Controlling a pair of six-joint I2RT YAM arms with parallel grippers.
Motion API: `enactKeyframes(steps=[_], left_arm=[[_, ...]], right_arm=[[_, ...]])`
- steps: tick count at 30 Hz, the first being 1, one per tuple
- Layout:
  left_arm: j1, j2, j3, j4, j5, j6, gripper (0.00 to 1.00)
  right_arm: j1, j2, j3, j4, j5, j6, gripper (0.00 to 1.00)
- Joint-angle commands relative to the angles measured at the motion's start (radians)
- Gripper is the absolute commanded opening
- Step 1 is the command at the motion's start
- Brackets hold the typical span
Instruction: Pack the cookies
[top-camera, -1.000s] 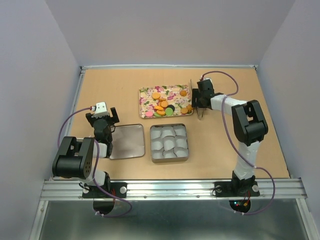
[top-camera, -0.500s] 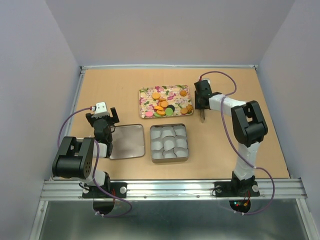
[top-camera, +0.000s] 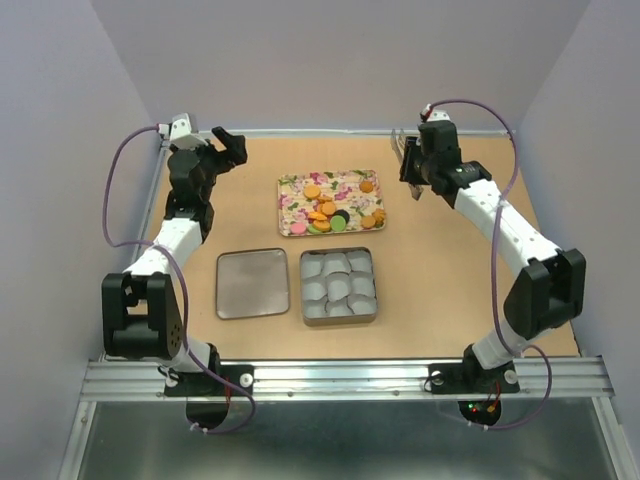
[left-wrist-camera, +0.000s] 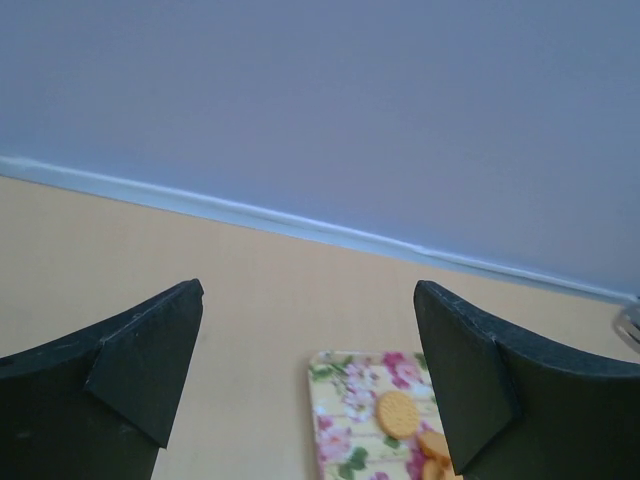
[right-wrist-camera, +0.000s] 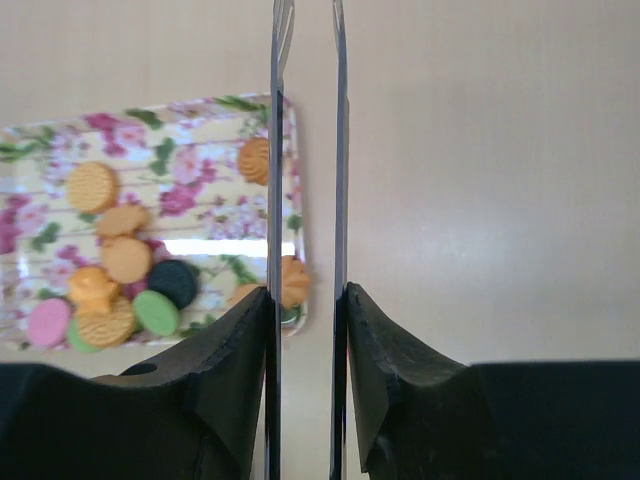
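Observation:
The cookies (top-camera: 328, 212), mostly orange with a few green, pink and dark ones, lie on a floral tray (top-camera: 300, 190) at the middle back. My right gripper (top-camera: 412, 170) hangs above the table just right of the tray, shut on thin metal tongs (top-camera: 404, 148). In the right wrist view the two tong blades (right-wrist-camera: 275, 150) run straight ahead between my fingers (right-wrist-camera: 230, 340), over the tray's right edge (right-wrist-camera: 292, 150), with cookies (right-wrist-camera: 125, 260) to the left. My left gripper (top-camera: 226, 142) is raised at the far left, open and empty. Its wrist view shows the tray's corner (left-wrist-camera: 345, 420) and several orange cookies (left-wrist-camera: 397, 412) below the gripper (left-wrist-camera: 308, 300).
A square tin (top-camera: 339, 285) lined with white paper cups sits in front of the tray. Its flat lid (top-camera: 253, 283) lies to its left. Purple walls close in the back and both sides, and a metal rail (top-camera: 340, 378) runs along the near edge.
The right gripper closed on the tongs beside the tray and lifted them up and back. The left arm rose from near the lid and swung to the far left corner.

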Motion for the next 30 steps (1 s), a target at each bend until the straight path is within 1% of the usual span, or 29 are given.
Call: enactKeyframes(steps=[1, 4, 5, 6, 7, 9, 10, 13, 16, 17, 20, 22, 25, 28, 30], left_arm=[[-0.02, 0.011, 0.032, -0.155, 0.249, -0.226, 0.99], [-0.058, 0.007, 0.126, -0.213, 0.298, -0.25, 0.99], [-0.064, 0.013, 0.143, -0.228, 0.338, -0.258, 0.99], [-0.069, 0.013, 0.152, -0.229, 0.36, -0.264, 0.99], [-0.069, 0.01, 0.151, -0.226, 0.376, -0.275, 0.99], [-0.067, -0.024, 0.108, -0.225, 0.355, -0.249, 0.99], [-0.066, -0.042, 0.108, -0.227, 0.338, -0.249, 0.99], [-0.053, -0.12, -0.01, -0.242, 0.218, -0.211, 0.99], [-0.052, -0.196, -0.076, -0.242, 0.16, -0.186, 0.99], [-0.052, -0.229, -0.113, -0.253, 0.124, -0.168, 0.99], [-0.05, -0.277, -0.152, -0.314, 0.053, -0.132, 0.99], [-0.052, -0.289, -0.168, -0.343, 0.024, -0.109, 0.99], [-0.052, -0.3, -0.184, -0.364, 0.001, -0.134, 0.99], [-0.052, -0.294, -0.15, -0.431, -0.025, -0.149, 0.98], [-0.052, -0.318, -0.142, -0.455, -0.076, -0.145, 0.98]], right_arm=[[0.008, -0.118, -0.002, -0.01, -0.14, 0.052, 0.4], [0.008, -0.168, -0.026, -0.01, -0.241, 0.076, 0.4], [0.008, -0.188, -0.028, -0.011, -0.307, 0.079, 0.4], [0.008, -0.192, -0.028, -0.013, -0.392, 0.093, 0.4], [0.013, -0.198, -0.028, -0.013, -0.434, 0.101, 0.4], [0.022, -0.212, -0.035, -0.03, -0.493, 0.118, 0.39], [0.025, -0.215, -0.042, -0.039, -0.499, 0.124, 0.39], [0.056, -0.215, -0.063, -0.076, -0.524, 0.127, 0.4], [0.089, -0.21, -0.092, -0.094, -0.51, 0.115, 0.42], [0.112, -0.21, -0.118, -0.096, -0.499, 0.115, 0.42], [0.132, -0.216, -0.17, -0.1, -0.49, 0.121, 0.42], [0.14, -0.228, -0.198, -0.099, -0.488, 0.125, 0.42], [0.163, -0.222, -0.238, -0.097, -0.494, 0.129, 0.42], [0.198, -0.193, -0.258, -0.09, -0.493, 0.129, 0.42], [0.204, -0.173, -0.262, -0.076, -0.488, 0.136, 0.41]])
